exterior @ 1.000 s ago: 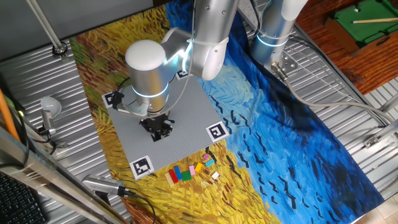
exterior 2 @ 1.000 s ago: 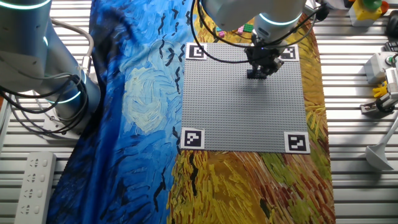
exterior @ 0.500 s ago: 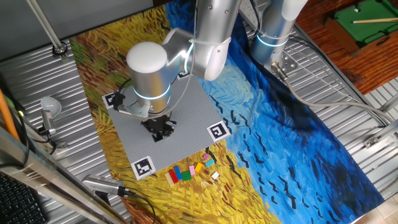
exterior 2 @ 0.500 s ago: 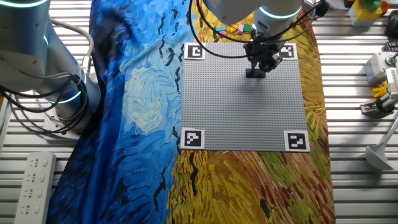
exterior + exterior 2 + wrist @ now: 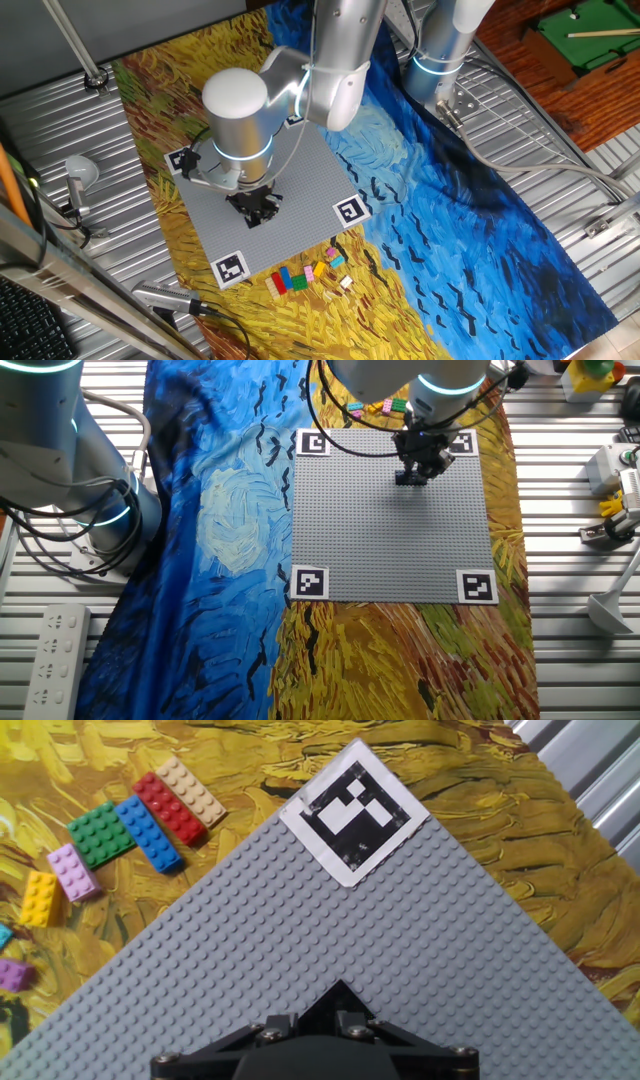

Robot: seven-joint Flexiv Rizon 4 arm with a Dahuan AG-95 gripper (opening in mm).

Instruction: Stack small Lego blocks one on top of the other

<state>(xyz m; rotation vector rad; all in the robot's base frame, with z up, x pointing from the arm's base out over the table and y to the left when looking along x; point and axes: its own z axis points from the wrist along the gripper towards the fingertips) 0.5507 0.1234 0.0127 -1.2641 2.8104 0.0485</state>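
Several small Lego blocks (image 5: 305, 276) lie loose on the painted cloth (image 5: 480, 200) just off one corner of the grey baseplate (image 5: 262, 190), and none of them is stacked yet. In your hand view you can pick out the tan block (image 5: 190, 788), red block (image 5: 168, 807), blue block (image 5: 148, 833) and green block (image 5: 102, 833) side by side and touching, with a pink block (image 5: 73, 873) and a yellow block (image 5: 40, 899) beside them, all near the square marker (image 5: 354, 812). Your gripper (image 5: 414, 472) hangs low over the baseplate, apart from the blocks. The fingers are set nearly closed; whether they carry anything, you cannot tell here.
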